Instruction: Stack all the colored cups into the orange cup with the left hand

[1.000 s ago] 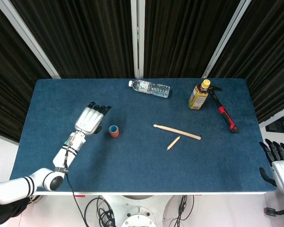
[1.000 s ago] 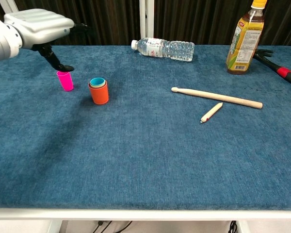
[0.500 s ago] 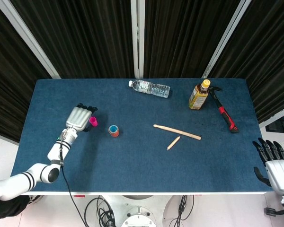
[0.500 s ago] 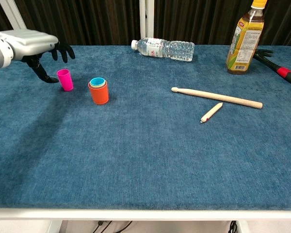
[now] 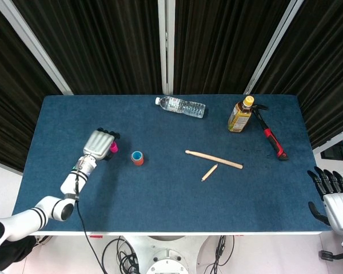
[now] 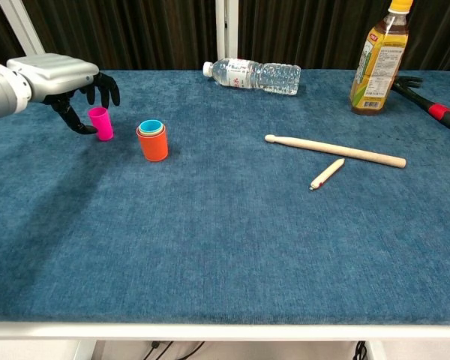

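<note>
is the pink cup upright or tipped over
Upright: the pink cup stands on its base, open rim up, on the table beside the left hand.

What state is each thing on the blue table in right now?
Pink cup: upright, unstacked, between left hand's fingers.
Orange cup: upright, cups nested inside.
Clear water bottle: lying, capped.
Yellow drink bottle: upright, capped.
Wooden drumstick: lying flat.
Right hand: open, off table.

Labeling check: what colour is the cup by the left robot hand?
Pink cup; clearest in chest view.

Table (image 6: 232, 247) matt blue cloth; drumstick (image 6: 334, 151) pale wood; water bottle (image 6: 253, 75) clear plastic.
</note>
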`<state>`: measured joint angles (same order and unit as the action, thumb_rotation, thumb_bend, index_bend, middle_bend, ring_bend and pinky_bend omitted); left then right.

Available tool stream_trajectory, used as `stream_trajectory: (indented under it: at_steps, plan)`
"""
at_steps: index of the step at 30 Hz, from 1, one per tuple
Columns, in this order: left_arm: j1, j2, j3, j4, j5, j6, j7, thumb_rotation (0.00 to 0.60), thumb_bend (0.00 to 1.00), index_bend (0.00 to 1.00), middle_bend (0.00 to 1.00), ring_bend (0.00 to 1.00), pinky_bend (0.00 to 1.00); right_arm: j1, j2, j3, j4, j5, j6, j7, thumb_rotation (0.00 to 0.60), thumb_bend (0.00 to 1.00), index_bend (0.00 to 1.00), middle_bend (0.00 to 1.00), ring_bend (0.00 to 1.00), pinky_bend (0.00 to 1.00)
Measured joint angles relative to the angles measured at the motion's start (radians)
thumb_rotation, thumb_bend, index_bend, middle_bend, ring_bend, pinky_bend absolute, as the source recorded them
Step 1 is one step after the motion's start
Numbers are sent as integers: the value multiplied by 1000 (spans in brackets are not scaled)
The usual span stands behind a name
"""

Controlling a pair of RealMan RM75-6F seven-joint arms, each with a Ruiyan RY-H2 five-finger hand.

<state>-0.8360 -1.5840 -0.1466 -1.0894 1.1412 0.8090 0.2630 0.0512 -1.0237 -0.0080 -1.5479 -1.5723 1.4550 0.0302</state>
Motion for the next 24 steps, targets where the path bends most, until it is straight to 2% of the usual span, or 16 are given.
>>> stream_trajectory:
  at_steps: [6,24]
  plan:
    - [-5,-23,3,44,36,9,-26,600,269,390,416,406,326,0,-2,1,8,7,-4,4,600,327,0,0,0,0]
    - [-15,-52,4,115,83,6,-57,600,319,473,476,480,385,0,-8,5,22,25,-12,2,600,327,0,0,0,0]
